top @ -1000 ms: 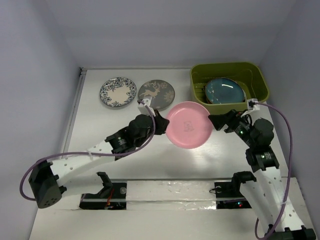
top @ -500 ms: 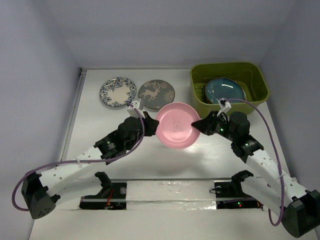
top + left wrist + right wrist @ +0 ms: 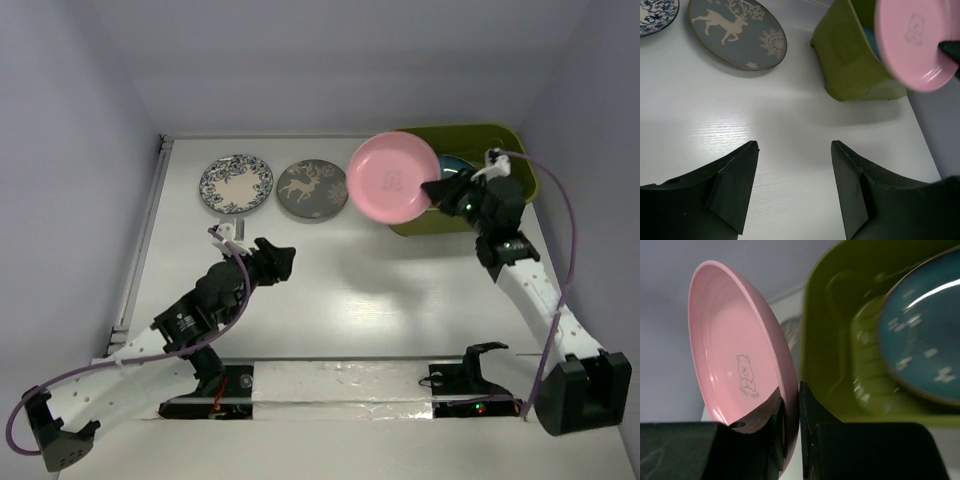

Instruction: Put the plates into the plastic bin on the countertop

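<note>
The countertop (image 3: 330,290) has much bare white surface on the near side of the bin (image 3: 470,132) and to its left. The lilac walls stand close only behind the bin and on its right side. So the room for moving is left of the bin, in front of it and above it.

The bin itself is the tight place. A teal plate (image 3: 925,350) already lies inside it. How much floor is free beside that plate I cannot tell, because the pink plate (image 3: 392,180) hides it.

The pink plate is in the air, tilted and not flat. It hangs over the left rim of the bin and is partly outside it. The right pincer (image 3: 790,410) is closed narrow on it, with only a small bite on the rim. This is what worries me: with so little plate between the fingers, it may swing or slip if the arm turns fast. If it goes down from this place, its lower edge can hit the left wall of the bin. Then it tips out onto the countertop, or it knocks the teal plate. I think it must go further inside the rim and become flatter before the release.

Left of the bin, the deer plate (image 3: 313,188) lies near, and the flowered plate (image 3: 236,183) lies further left. A falling plate could land on the first one.

The left pincer (image 3: 795,165) is wide with nothing in it. It is well to the left of the bin and nearer to the front edge, out of the way.
</note>
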